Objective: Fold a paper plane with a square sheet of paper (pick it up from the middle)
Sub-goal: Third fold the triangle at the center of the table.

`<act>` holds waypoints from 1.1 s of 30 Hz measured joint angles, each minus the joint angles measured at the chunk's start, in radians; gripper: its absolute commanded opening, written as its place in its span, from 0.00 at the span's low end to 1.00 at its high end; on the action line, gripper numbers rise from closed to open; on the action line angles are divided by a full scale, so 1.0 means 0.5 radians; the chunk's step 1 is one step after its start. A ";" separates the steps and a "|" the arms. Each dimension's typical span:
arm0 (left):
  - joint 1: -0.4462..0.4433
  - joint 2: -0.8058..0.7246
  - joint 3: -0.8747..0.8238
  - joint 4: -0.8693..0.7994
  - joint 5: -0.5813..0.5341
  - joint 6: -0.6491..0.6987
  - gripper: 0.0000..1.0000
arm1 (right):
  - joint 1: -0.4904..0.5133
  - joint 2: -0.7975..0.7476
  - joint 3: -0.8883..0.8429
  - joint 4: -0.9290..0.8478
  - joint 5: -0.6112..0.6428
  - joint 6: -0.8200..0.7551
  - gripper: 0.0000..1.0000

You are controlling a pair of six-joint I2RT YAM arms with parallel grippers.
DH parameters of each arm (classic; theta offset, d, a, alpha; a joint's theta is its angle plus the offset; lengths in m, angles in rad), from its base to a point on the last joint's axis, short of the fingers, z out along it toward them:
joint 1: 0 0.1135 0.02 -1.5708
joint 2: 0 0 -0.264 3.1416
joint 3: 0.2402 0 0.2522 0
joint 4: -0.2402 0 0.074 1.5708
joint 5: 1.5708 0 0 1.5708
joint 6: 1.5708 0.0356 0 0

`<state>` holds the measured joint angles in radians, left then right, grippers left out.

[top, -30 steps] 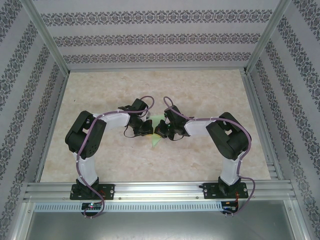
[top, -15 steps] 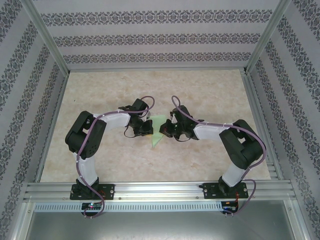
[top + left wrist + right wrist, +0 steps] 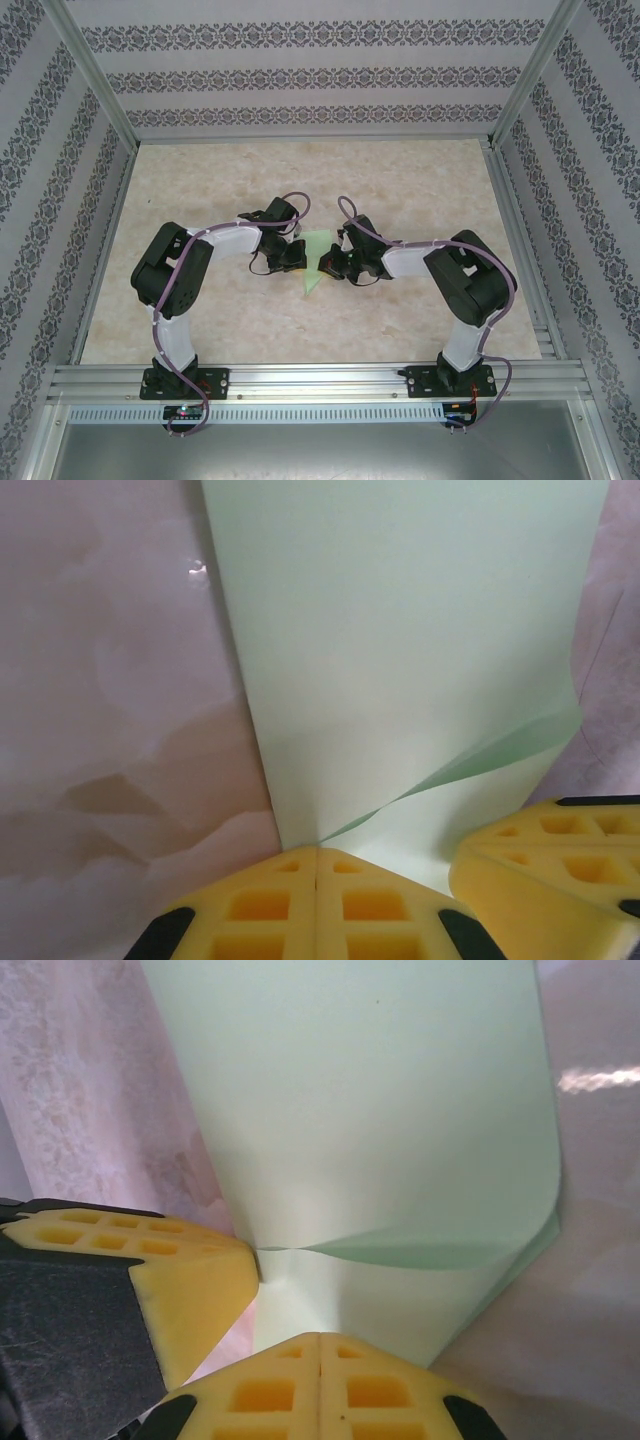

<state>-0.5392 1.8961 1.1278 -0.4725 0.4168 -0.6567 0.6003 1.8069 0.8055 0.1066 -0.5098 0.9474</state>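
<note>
So the thin pale mint-green paper sheet (image 3: 314, 262) lies mid-table between the two arms, partly folded into a narrow pointed shape with its tip toward the arm bases. One flap curls up off the layer below (image 3: 480, 760).

The left gripper (image 3: 316, 878) has its yellow pads squeezed together, tip right at the paper's edge. Same deal with the right gripper (image 3: 320, 1352): pads closed, nose down on the sheet. I honestly can't tell if either one has paper pinched between the pads or is just pressing on top.

What worries me: that flap isn't creased flat, so if either tip drags sideways, the sheet could slide on the glossy marble-look tabletop (image 3: 200, 180) and the fold goes crooked. The two grippers sit just beside each other too, so a bump seems possible.

Container-wise nothing to report, the paper sits straight on the tabletop.
</note>
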 measured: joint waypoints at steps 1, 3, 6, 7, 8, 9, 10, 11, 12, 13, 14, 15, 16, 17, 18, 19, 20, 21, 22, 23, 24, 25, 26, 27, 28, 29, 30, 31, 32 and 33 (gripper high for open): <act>0.000 0.000 0.003 -0.004 -0.002 0.000 0.00 | 0.000 0.008 0.004 0.001 -0.003 -0.001 0.06; -0.002 0.000 0.008 -0.014 -0.012 0.001 0.00 | 0.000 0.027 0.015 0.002 -0.011 -0.001 0.06; -0.010 0.000 0.021 -0.029 -0.039 0.001 0.00 | 0.000 0.052 0.027 0.016 -0.018 0.000 0.07; -0.010 0.000 0.024 -0.033 -0.046 0.002 0.00 | 0.000 0.059 0.029 0.021 -0.019 0.000 0.08; -0.010 0.000 0.029 -0.039 -0.055 0.002 0.00 | 0.000 0.064 0.031 0.025 -0.020 0.000 0.08; -0.010 0.000 0.034 -0.043 -0.063 0.002 0.00 | 0.000 0.070 0.034 0.030 -0.020 0.000 0.08; -0.010 0.000 0.037 -0.045 -0.069 0.002 0.00 | 0.000 0.073 0.037 0.030 -0.019 0.000 0.08; -0.010 0.000 0.037 -0.045 -0.069 0.002 0.00 | 0.000 0.075 0.040 0.028 -0.018 0.000 0.08; -0.010 -0.002 0.037 -0.045 -0.066 0.002 0.01 | 0.000 0.075 0.043 0.022 -0.018 0.000 0.08; -0.010 -0.006 0.037 -0.044 -0.062 0.002 0.02 | 0.000 0.075 0.047 0.014 -0.017 0.000 0.08; -0.010 -0.015 0.035 -0.042 -0.052 0.002 0.03 | 0.000 0.075 0.050 0.008 -0.015 0.000 0.08; -0.009 -0.032 0.025 -0.031 -0.037 0.002 0.03 | 0.000 0.075 0.053 -0.002 -0.012 0.000 0.08; -0.009 -0.059 0.011 -0.018 -0.018 0.001 0.04 | 0.000 0.075 0.056 -0.008 -0.009 0.000 0.07; -0.010 -0.089 -0.008 0.002 0.004 0.001 0.04 | 0.000 0.075 0.056 -0.010 -0.008 0.000 0.08; -0.011 -0.121 -0.026 0.019 0.032 0.000 0.04 | 0.000 0.075 0.057 -0.013 -0.008 0.000 0.08; -0.013 -0.150 -0.040 0.034 0.055 -0.001 0.04 | 0.000 0.075 0.059 -0.017 -0.007 0.000 0.08; -0.014 -0.166 -0.045 0.043 0.072 -0.001 0.04 | 0.000 0.075 0.060 -0.018 -0.007 0.000 0.08; -0.016 -0.172 -0.046 0.054 0.088 -0.002 0.04 | 0.001 0.075 0.061 -0.018 -0.006 0.000 0.07; -0.021 -0.172 -0.046 0.069 0.098 -0.002 0.03 | 0.003 0.075 0.061 -0.018 -0.002 0.001 0.07; -0.024 -0.169 -0.048 0.075 0.100 -0.002 0.03 | 0.004 0.075 0.062 -0.018 0.001 0.001 0.07; -0.030 -0.163 -0.048 0.076 0.103 -0.002 0.03 | 0.004 0.075 0.062 -0.018 0.001 0.001 0.08; -0.036 -0.151 -0.048 0.077 0.108 -0.001 0.02 | 0.004 0.075 0.062 -0.018 0.001 0.001 0.08; -0.040 -0.140 -0.048 0.077 0.108 -0.002 0.01 | 0.004 0.075 0.062 -0.018 0.001 0.002 0.08; -0.042 -0.119 -0.049 0.077 0.108 -0.002 0.01 | 0.004 0.075 0.062 -0.018 0.001 0.002 0.08; -0.043 -0.100 -0.049 0.077 0.107 -0.002 0.01 | 0.004 0.075 0.062 -0.016 0.000 0.004 0.08; -0.043 -0.081 -0.050 0.076 0.102 -0.001 0.00 | 0.004 0.075 0.062 -0.014 0.000 0.008 0.08; -0.043 -0.065 -0.053 0.074 0.092 -0.001 0.00 | 0.004 0.075 0.062 -0.011 -0.001 0.008 0.08; -0.043 -0.054 -0.056 0.074 0.082 -0.001 0.00 | 0.003 0.073 0.062 -0.003 -0.001 0.008 0.09; -0.043 -0.047 -0.056 0.072 0.074 0.000 0.00 | 0.003 0.069 0.062 0.004 -0.001 0.008 0.09; -0.043 -0.040 -0.057 0.072 0.060 0.001 0.00 | 0.003 0.060 0.061 0.011 -0.001 0.008 0.10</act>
<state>-0.5610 1.8759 1.0992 -0.4362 0.4469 -0.6563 0.6018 1.8370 0.8360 0.1123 -0.5102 0.9512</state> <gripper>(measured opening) 0.054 0.088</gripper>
